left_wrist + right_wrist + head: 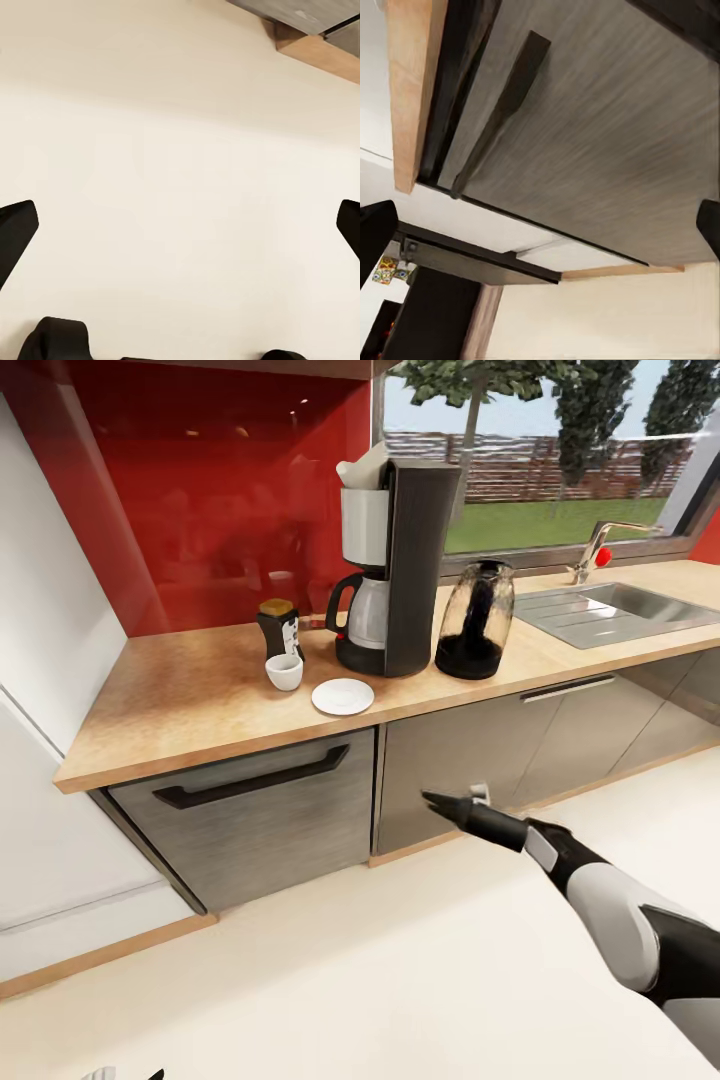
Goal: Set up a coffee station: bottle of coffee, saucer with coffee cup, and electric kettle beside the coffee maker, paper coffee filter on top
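The coffee maker [400,565] stands on the kitchen countertop [190,705], and the paper coffee filter [362,466] sits on its top. To its right, close by, stands the electric kettle [476,620]. Left of it is the bottle of coffee [279,628], with the coffee cup [284,671] in front of it on the bare counter. The saucer [342,696] lies empty beside the cup. My right gripper [442,804] [540,225] hangs open below the counter edge, facing the grey cabinet fronts. My left gripper [180,225] is open over the pale floor.
A steel sink [610,610] with a faucet [596,550] is set into the counter at the right. A grey drawer with a black handle [255,780] sits under the counter. A tall white unit [40,690] stands at the left, and a red backsplash runs behind.
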You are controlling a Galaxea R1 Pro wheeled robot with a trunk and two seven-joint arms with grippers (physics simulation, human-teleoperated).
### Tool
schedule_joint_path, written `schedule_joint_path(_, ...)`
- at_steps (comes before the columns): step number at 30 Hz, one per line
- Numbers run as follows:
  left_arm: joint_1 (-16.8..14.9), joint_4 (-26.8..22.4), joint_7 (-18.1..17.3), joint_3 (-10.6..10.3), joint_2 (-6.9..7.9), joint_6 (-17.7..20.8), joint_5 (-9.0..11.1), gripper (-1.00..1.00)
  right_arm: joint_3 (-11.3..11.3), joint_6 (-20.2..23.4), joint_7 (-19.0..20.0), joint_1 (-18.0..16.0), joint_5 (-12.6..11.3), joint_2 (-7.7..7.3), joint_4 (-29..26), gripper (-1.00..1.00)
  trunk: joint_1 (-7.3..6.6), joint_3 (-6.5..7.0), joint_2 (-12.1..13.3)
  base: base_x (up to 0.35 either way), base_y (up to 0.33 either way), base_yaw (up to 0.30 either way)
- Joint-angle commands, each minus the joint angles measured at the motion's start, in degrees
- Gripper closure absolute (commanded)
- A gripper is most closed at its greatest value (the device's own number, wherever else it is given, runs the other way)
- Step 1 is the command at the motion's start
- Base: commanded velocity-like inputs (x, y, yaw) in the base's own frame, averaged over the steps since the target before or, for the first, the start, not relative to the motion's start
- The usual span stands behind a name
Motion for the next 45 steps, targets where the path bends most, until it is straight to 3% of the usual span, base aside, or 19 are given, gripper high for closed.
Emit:
schedule_joint_path(1, 0.0, 0.1, -0.2, 0.0, 0.01, -0.1, 0.2, -1.00, 0.3, 0.6, 0.1, 0.6, -0.6, -0.44, 0.0, -1.00, -0.01, -0.04, 0.0, 0.000, 0.000, 0.000)
schedule_joint_path(7, 0.0, 0.1, -0.2, 0.0, 0.00, -0.1, 0.2, -1.00, 0.3, 0.5, 0.0, 5.3, -0.5, -3.96, 0.1, -1.00, -0.01, -0.04, 0.0, 0.000, 0.000, 0.000)
schedule_joint_path(8, 0.0, 0.1, -0.2, 0.0, 0.00, -0.1, 0.2, -1.00, 0.3, 0.4, 0.0, 7.0, -0.5, -5.34, 0.1, -1.00, -0.01, -0.04, 0.0, 0.000, 0.000, 0.000)
schedule_joint_path(13, 0.0, 0.1, -0.3, 0.1, 0.01, -0.1, 0.2, -1.00, 0.3, 0.4, 0.0, 11.6, -0.4, -8.66, 0.1, -1.00, -0.01, -0.04, 0.0, 0.000, 0.000, 0.000)
schedule_joint_path(18, 0.0, 0.2, -0.3, 0.2, -0.03, -0.1, 0.2, -1.00, 0.3, -0.5, 0.0, 18.9, 0.9, -12.27, 0.1, -1.00, -0.01, -0.04, 0.0, 0.000, 0.000, 0.000)
schedule_joint_path(19, 0.0, 0.2, -0.3, 0.2, -0.05, -0.1, 0.2, -1.00, 0.3, -2.4, -0.1, 22.8, 1.6, -14.41, 0.1, -1.00, -0.01, -0.04, 0.0, 0.000, 0.000, 0.000)
schedule_joint_path(22, 0.0, 0.2, -0.3, 0.3, -0.07, -0.1, 0.2, -1.00, 0.3, -6.3, 0.0, 28.2, 2.1, -17.78, 0.2, -1.00, -0.01, -0.04, 0.0, 0.000, 0.000, 0.000)
schedule_joint_path(25, 0.0, 0.2, -0.3, 0.3, -0.08, -0.1, 0.2, -1.00, 0.2, -9.5, -0.2, 34.0, 2.2, -22.68, 0.7, -1.00, -0.01, -0.04, 0.0, 0.000, 0.000, 0.000)
schedule_joint_path(31, 0.0, 0.4, -0.3, 0.3, -0.08, -0.1, 0.2, -1.00, 0.1, -11.3, -1.9, 37.4, 2.2, -24.80, 1.9, -1.00, -0.01, -0.04, 0.0, 0.000, 0.000, 0.000)
schedule_joint_path(33, 0.0, 0.5, -0.3, 0.3, -0.11, -0.1, 0.2, -1.00, 0.1, -12.7, -3.2, 38.1, 2.2, -24.96, 2.3, -1.00, -0.01, -0.04, 0.0, 0.000, 0.000, 0.000)
schedule_joint_path(34, 0.0, 0.5, -0.2, 0.3, -0.14, -0.1, 0.2, -1.00, 0.1, -16.1, -5.3, 39.3, 2.2, -25.13, 3.8, -1.00, -0.01, -0.04, 0.0, 0.000, 0.000, 0.000)
schedule_joint_path(37, 0.0, 0.6, -0.2, 0.3, -0.16, -0.1, 0.2, -1.00, 0.1, -18.5, -5.9, 39.8, 2.2, -25.24, 4.8, -1.00, -0.01, -0.04, 0.0, 0.000, 0.000, 0.000)
schedule_joint_path(45, 0.0, 0.6, -0.1, 0.3, -0.17, -0.1, 0.2, -1.00, 0.0, -19.7, -6.1, 40.1, 2.1, -25.29, 5.4, -1.00, -0.01, -0.04, 0.0, 0.000, 0.000, 0.000)
